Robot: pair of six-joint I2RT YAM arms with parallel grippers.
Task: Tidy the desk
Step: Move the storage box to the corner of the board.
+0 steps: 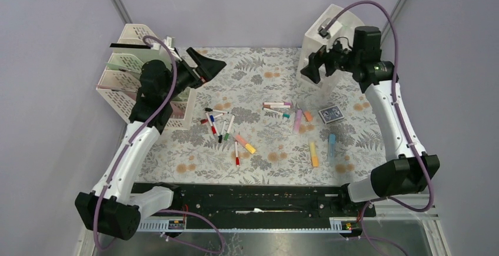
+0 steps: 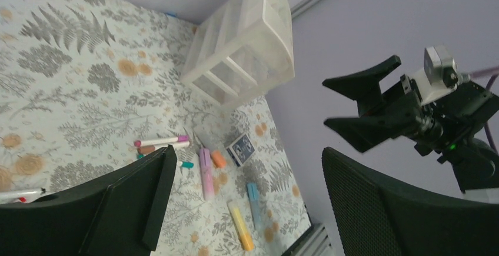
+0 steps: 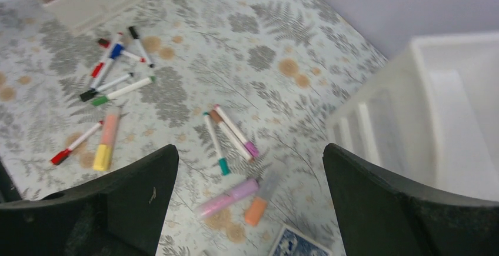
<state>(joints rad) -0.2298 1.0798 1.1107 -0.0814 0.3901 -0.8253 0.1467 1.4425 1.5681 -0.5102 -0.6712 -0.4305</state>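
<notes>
The desk [image 1: 276, 144] is a cloth with grey ferns and orange flowers. On it lie several thin pens [image 1: 220, 123] left of centre and three more pens [image 1: 276, 107] in the middle. Beside those are a purple highlighter [image 1: 297, 120], an orange one [image 1: 308, 116] and a blue card deck [image 1: 331, 114]. Nearer me lie a blue highlighter [image 1: 332, 146], a yellow one [image 1: 313, 153] and a pink-yellow one [image 1: 246, 144]. My left gripper [image 1: 209, 67] hangs open above the back left, holding nothing. My right gripper [image 1: 315, 67] hangs open above the back right, also holding nothing.
A cream lattice file rack [image 1: 126, 67] stands at the desk's left edge behind my left arm. A white plastic drawer unit [image 1: 329, 26] stands at the back right corner, close behind my right gripper. A black rail [image 1: 247, 200] runs along the near edge.
</notes>
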